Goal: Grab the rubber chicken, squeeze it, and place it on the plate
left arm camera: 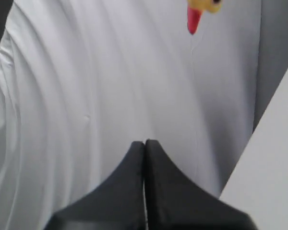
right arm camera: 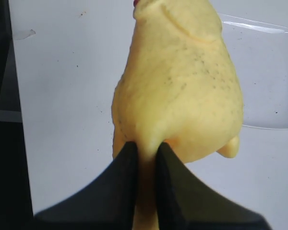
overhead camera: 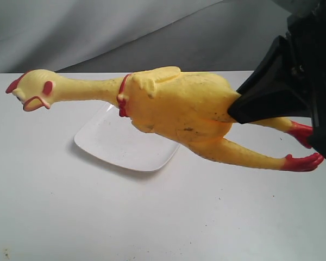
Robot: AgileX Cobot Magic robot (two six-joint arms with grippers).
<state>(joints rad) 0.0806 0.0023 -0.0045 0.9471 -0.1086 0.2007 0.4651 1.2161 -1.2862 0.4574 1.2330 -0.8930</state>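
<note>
The yellow rubber chicken hangs in the air, stretched out level, head to the left and red feet to the right. My right gripper is shut on its rear end, pinching the rubber flat; the right wrist view shows the body bulging past the jaws of that gripper. The white square plate lies on the table under the chicken's neck and chest, and its glossy edge shows beside the body. My left gripper is shut on nothing, facing a white cloth, with the chicken's red comb far beyond it.
The white table spreads around the plate. A grey-white cloth backdrop hangs behind it. The table's edge shows in the left wrist view.
</note>
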